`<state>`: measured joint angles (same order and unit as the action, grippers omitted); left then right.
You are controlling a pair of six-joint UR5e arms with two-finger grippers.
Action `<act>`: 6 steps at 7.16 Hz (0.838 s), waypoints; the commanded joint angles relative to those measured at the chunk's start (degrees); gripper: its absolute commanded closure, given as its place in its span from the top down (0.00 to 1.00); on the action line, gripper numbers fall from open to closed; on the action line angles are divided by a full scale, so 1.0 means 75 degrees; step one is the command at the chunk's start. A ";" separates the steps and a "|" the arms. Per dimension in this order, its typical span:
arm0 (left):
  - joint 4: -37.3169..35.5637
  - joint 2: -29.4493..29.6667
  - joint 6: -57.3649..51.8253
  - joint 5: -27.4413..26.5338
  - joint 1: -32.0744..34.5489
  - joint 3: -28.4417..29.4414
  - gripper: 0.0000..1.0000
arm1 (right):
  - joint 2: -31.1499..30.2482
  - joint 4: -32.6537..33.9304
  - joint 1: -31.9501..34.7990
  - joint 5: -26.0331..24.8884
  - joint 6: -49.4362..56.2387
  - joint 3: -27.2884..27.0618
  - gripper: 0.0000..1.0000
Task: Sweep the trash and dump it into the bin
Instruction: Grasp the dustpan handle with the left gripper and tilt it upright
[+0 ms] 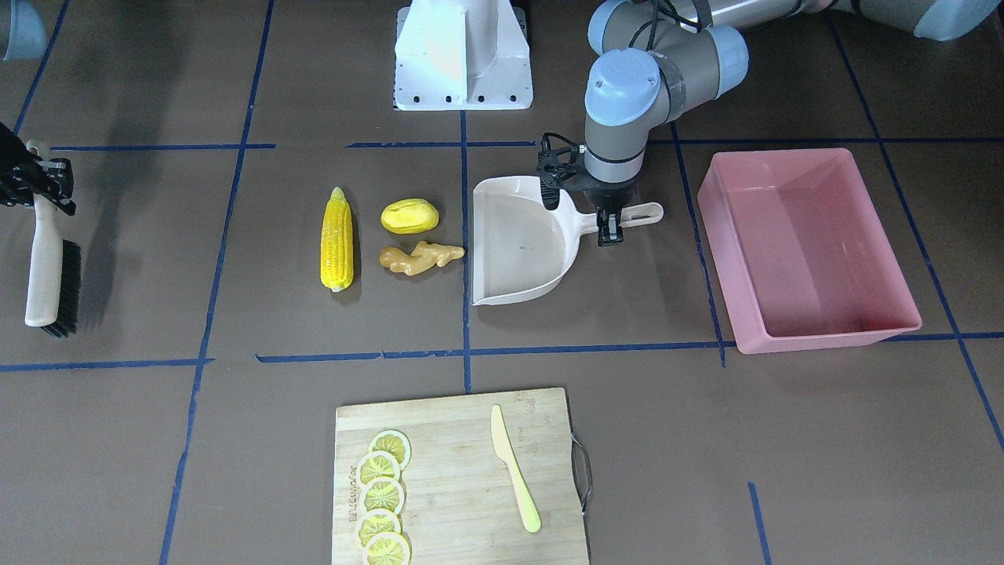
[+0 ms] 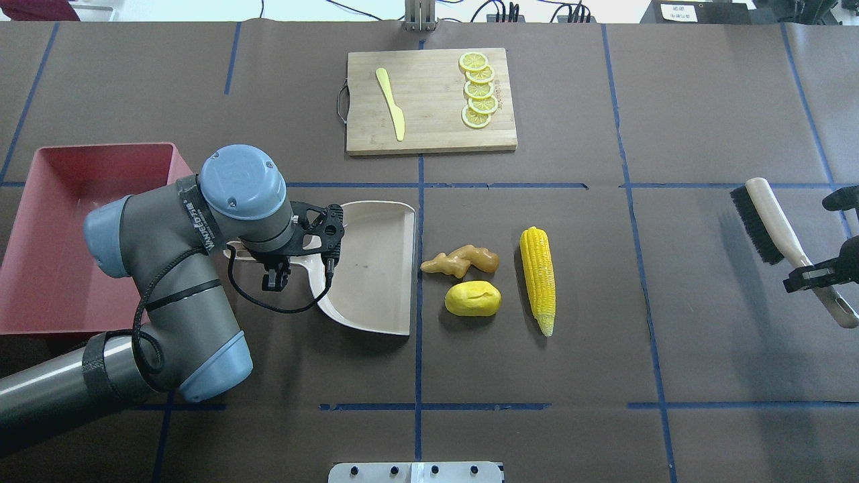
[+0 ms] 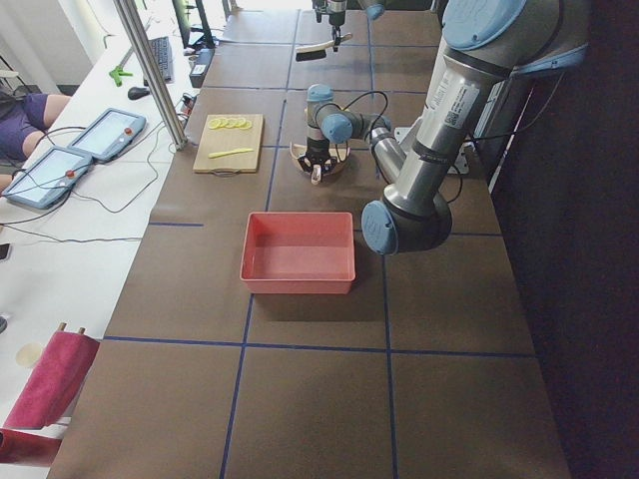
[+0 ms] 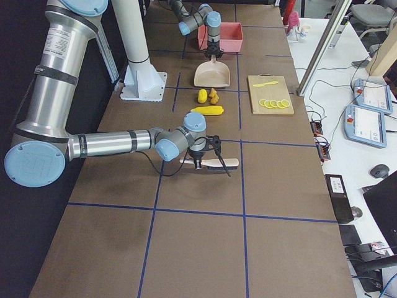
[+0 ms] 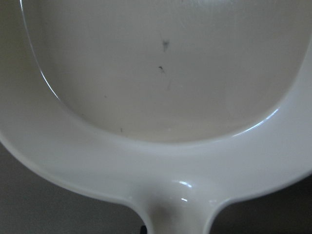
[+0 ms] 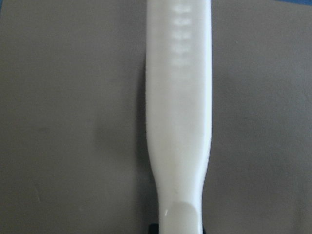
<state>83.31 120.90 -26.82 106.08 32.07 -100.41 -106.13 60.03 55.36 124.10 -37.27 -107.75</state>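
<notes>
Beige dustpan (image 1: pixel 518 251) is pinched by its handle in our left gripper (image 1: pixel 610 226), mouth facing the trash (image 1: pixel 409 216) just beside it. Our right gripper (image 2: pixel 820 276) clamps the brush (image 2: pixel 772 220) well beyond the corn (image 2: pixel 538 278), which lies parallel to that mouth; the bin (image 1: pixel 831 331) sits behind the dustpan.

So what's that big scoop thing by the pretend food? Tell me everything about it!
It's a dustpan, beige and smooth like plastic: a wide flat tray with raised walls round the back and sides, and a short handle. It lies flat on the brown table, empty but for a few dark specks. Its open edge faces the ginger and the potato, near but not touching. The pink bin sits past its handle. The left gripper seems to pinch the handle.
</notes>
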 commanded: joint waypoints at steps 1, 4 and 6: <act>-0.0185 0.0109 -0.0092 -0.0023 -0.0022 0.0110 0.00 | -0.0005 0.0000 -0.0010 0.0012 0.0000 0.0000 0.00; -0.0526 0.0321 -0.0010 -0.0313 -0.0034 0.0157 0.00 | 0.0007 0.0000 -0.0011 0.0012 0.0000 -0.0012 0.00; -0.0526 0.0356 -0.0010 -0.0398 -0.0186 0.0169 0.00 | 0.0006 0.0000 -0.0011 0.0023 -0.0012 -0.0012 0.00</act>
<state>79.43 123.41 -26.91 103.59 31.28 -99.22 -106.12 60.02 55.28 124.21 -37.32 -107.83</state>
